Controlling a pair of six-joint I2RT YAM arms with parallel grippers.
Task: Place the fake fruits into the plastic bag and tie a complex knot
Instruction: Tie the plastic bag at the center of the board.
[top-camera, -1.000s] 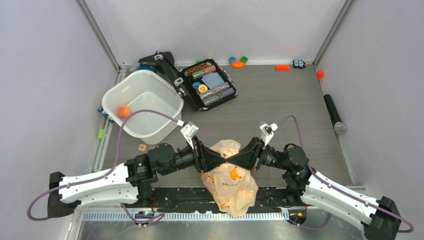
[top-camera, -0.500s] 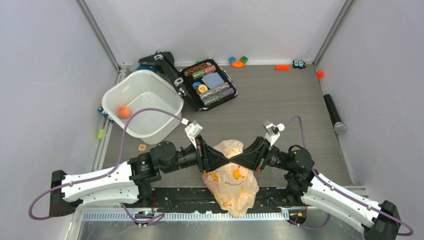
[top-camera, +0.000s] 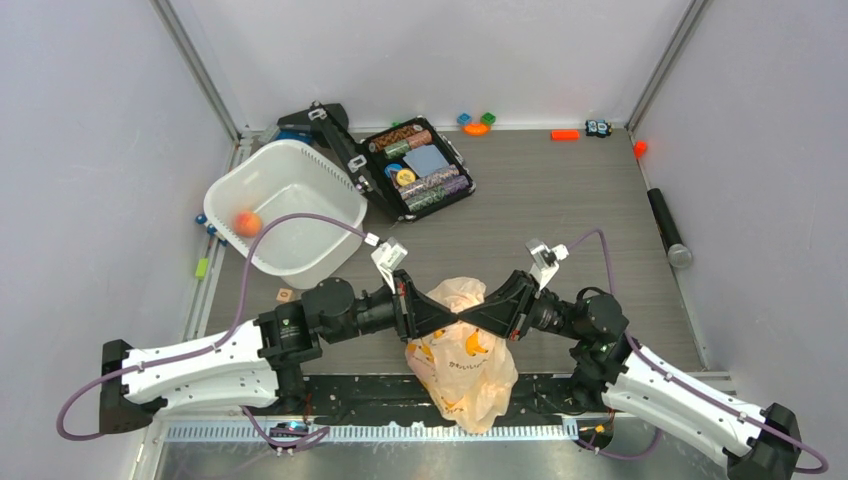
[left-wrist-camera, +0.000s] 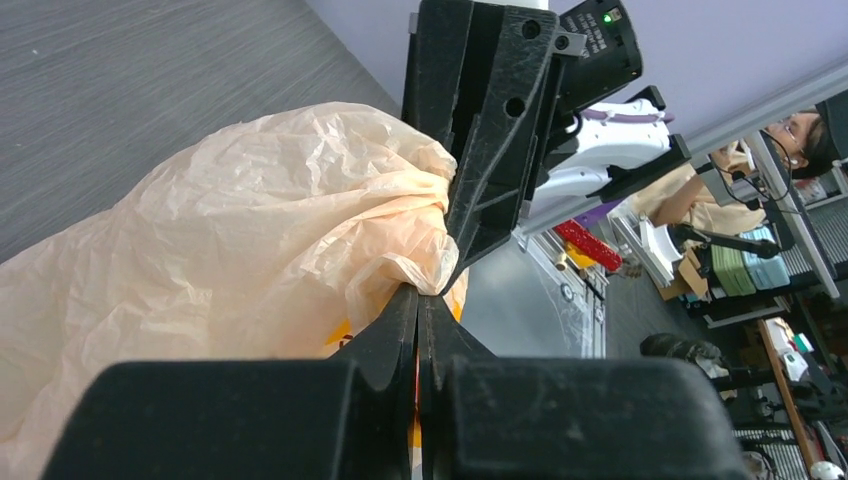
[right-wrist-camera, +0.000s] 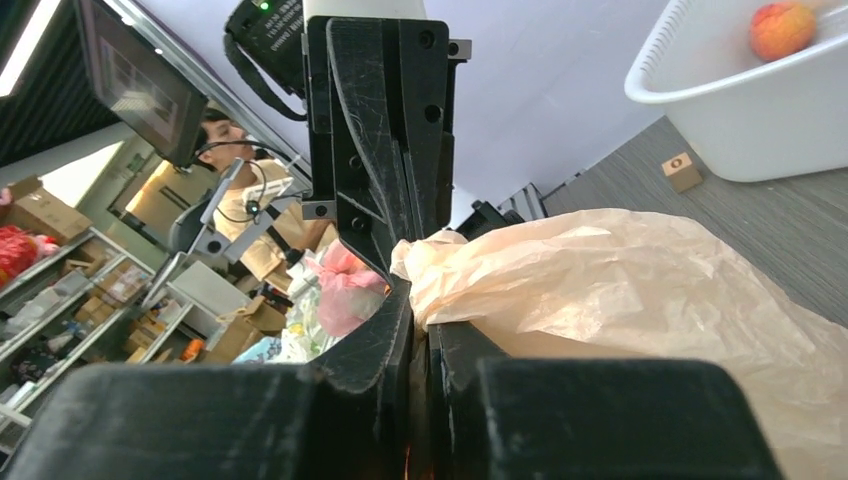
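The thin, crinkly, translucent pale peach plastic bag (top-camera: 462, 365) with yellow-orange printed marks is sitting at the near edge of the grey wood-grain table (top-camera: 560, 200), between the two arm bases. Its bulging body is hanging partly over the black strip along the table's front. Its gathered top is lying on the far side, and both grippers are meeting there nose to nose.

The black two-finger left gripper (top-camera: 452, 322) is reaching in from the left. In its wrist view its fingers (left-wrist-camera: 395, 335) are pressing flat together on a bunched fold of the bag's film. The black right gripper (top-camera: 472, 320) is reaching in from the right. In its own wrist view its fingers (right-wrist-camera: 385, 345) are pinching a fold of the same film, with only a thin gap between them. Whether the two grippers' tips are touching each other cannot be told.

What is lying inside the bag is not showing clearly through the film. One small orange-red round fake fruit (top-camera: 246, 222) is lying in the white plastic tub (top-camera: 300, 200), against its left wall and well apart from the bag.

A small tan wooden cube (top-camera: 285, 295) is lying on the table just in front of the tub. An open black case of poker chips (top-camera: 418, 168) is standing just beside the tub's far right corner. Small coloured toy blocks (top-camera: 476, 122) are lying along the far edge, and a black cylinder (top-camera: 668, 228) is lying near the right edge.
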